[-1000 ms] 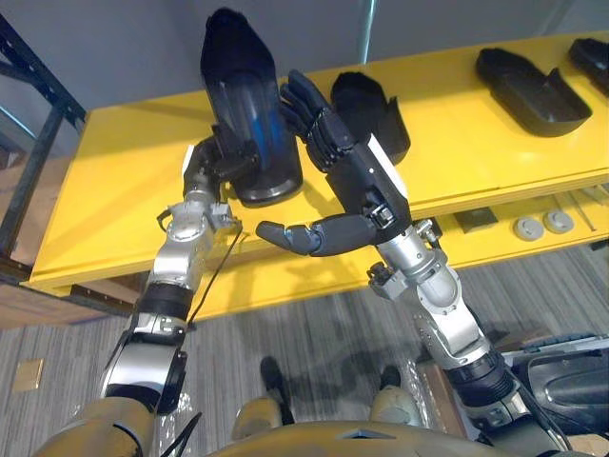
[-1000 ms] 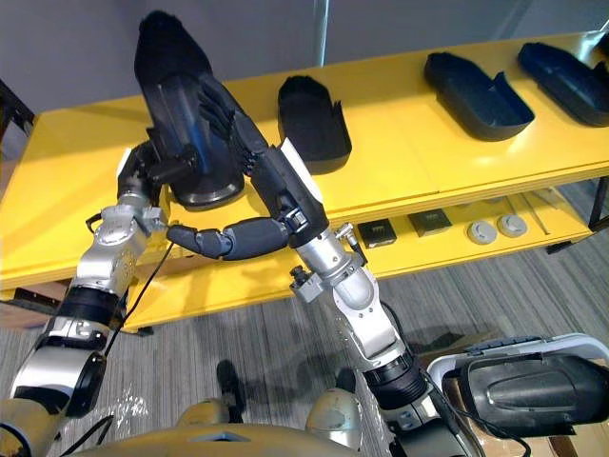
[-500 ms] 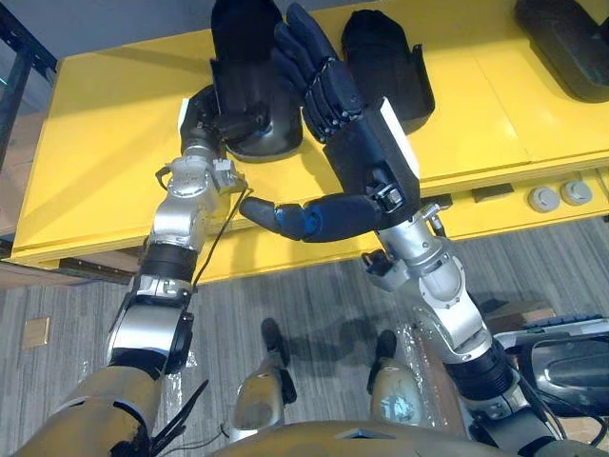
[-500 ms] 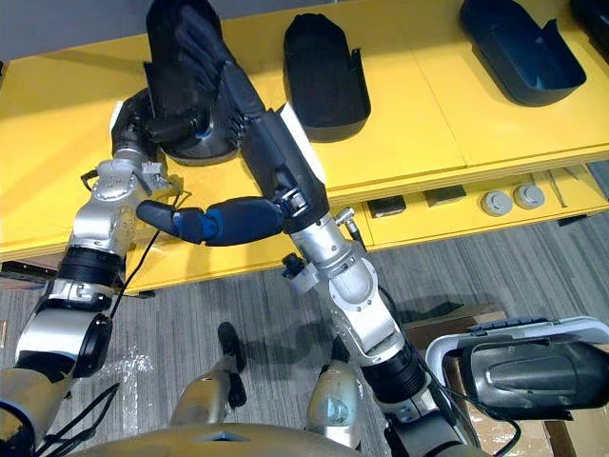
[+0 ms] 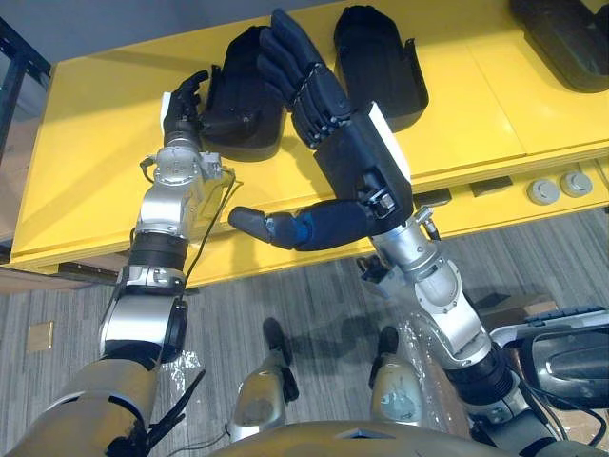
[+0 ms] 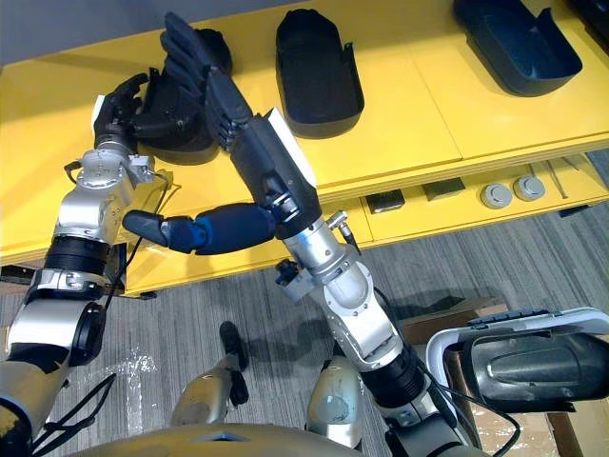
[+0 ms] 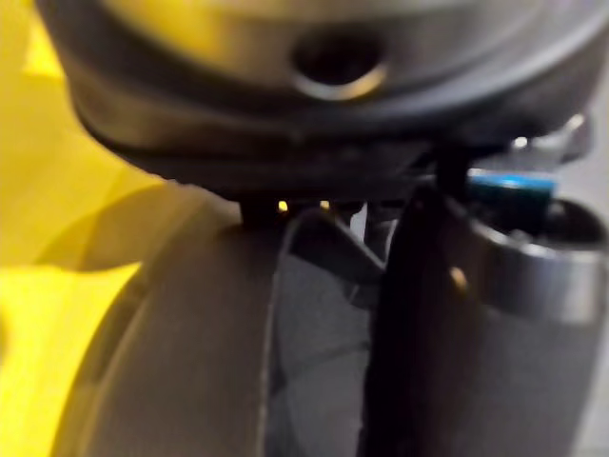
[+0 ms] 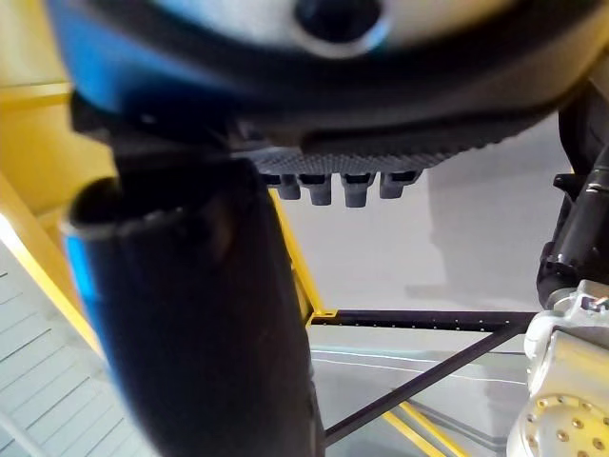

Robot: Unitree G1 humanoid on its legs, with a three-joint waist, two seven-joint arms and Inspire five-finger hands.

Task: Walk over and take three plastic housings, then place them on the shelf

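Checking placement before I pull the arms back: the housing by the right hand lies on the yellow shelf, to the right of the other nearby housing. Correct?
Not quite. The housing by the right hand does lie on the yellow shelf, but it is to the left of the other nearby housing, as the left eye view shows.

No legible text or labels.

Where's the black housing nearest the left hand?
Left eye view: the black housing lies on the yellow shelf between the left hand and right hand, left of a second housing.
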